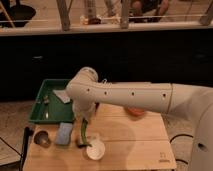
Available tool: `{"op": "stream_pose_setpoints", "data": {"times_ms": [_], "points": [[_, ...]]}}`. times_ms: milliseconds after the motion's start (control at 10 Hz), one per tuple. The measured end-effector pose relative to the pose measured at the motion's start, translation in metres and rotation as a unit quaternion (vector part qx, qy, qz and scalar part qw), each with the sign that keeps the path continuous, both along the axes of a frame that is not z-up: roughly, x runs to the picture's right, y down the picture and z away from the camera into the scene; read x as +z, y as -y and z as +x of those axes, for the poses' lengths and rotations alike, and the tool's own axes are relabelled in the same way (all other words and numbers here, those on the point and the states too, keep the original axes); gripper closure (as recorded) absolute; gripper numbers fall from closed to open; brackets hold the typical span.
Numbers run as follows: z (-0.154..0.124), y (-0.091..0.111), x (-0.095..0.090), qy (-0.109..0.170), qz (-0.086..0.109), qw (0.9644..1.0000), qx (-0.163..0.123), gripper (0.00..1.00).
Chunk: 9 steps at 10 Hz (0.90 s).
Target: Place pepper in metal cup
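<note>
- The hand (83,120), mostly hidden under the arm (125,95), grips the pepper (81,134), which hangs upright.
- The metal cup (41,139) sits dim near the left edge of the surface (135,145).
- The arm covers most of the orange bowl (135,111).

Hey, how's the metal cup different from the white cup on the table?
The metal cup is dull grey with a dark inside; the white cup is bright white throughout. The metal cup sits near the table's left edge, beside the blue sponge; the white cup sits nearer the middle, by the pepper hanging from the gripper. Both are small and round.
</note>
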<state>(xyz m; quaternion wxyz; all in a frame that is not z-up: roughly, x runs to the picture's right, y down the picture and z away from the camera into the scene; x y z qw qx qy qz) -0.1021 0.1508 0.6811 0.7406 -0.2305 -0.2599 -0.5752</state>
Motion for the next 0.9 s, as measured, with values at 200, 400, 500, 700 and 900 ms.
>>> {"op": "stream_pose_setpoints", "data": {"times_ms": [200, 400, 500, 700, 900], "points": [[-0.008, -0.002, -0.003, 0.009, -0.001, 0.9999, -0.008, 1.00], [-0.025, -0.001, -0.007, 0.022, 0.000, 0.9996, -0.019, 1.00], [-0.030, 0.001, -0.008, 0.027, 0.002, 0.9994, -0.022, 1.00], [-0.039, 0.003, -0.010, 0.036, 0.005, 0.9990, -0.028, 1.00], [-0.052, 0.006, -0.013, 0.049, 0.007, 0.9982, -0.033, 1.00]]}}
